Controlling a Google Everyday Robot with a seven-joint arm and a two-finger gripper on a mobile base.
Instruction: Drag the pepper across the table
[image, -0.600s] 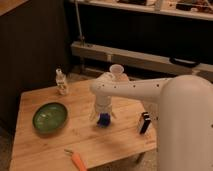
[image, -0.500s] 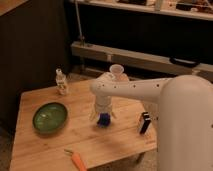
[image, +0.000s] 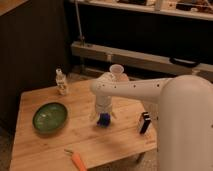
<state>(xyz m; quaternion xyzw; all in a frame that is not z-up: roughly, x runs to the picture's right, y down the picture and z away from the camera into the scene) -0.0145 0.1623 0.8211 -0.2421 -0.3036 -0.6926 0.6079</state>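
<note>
The pepper (image: 78, 160), small and orange with a thin greenish stem, lies near the front edge of the light wooden table (image: 120, 144). My gripper (image: 103, 118) hangs from the white arm over the middle of the table, pointing down, well behind and to the right of the pepper. Its fingers stand apart, and a small blue blocky object (image: 103, 120) shows low between them. I cannot tell whether the fingers touch that object. Nothing touches the pepper.
A green plate (image: 50, 118) sits on the table's left side. A small bottle (image: 61, 82) stands at the back left corner. A dark upright object (image: 144, 122) stands near the right edge. My white arm covers the right of the view.
</note>
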